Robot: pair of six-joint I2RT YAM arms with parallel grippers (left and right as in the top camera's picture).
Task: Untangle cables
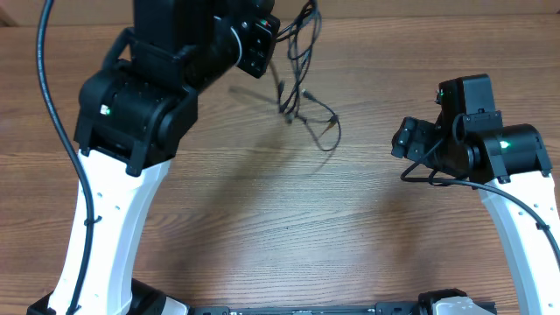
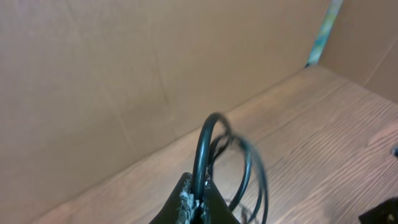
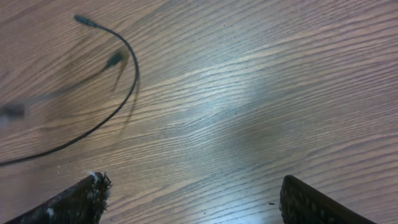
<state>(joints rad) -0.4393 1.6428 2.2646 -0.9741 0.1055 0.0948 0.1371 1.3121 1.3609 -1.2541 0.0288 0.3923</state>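
The cables [image 1: 302,83] are thin black cords in a tangled bunch at the back middle of the wooden table, hanging down from my left gripper [image 1: 273,31], with loose ends trailing to about the table's middle. In the left wrist view my left gripper [image 2: 199,194] is shut on a black cable loop [image 2: 205,146] that arches up between the fingers. My right gripper [image 1: 404,138] is on the right, apart from the bunch. In the right wrist view it [image 3: 193,199] is open and empty above the wood, and one cable end [image 3: 121,93] curves at the upper left.
A cardboard wall [image 2: 124,74] stands behind the table's back edge. The thick black arm wire [image 1: 52,105] runs down the left side. The wooden tabletop [image 1: 280,227] stretches between the two arm bases.
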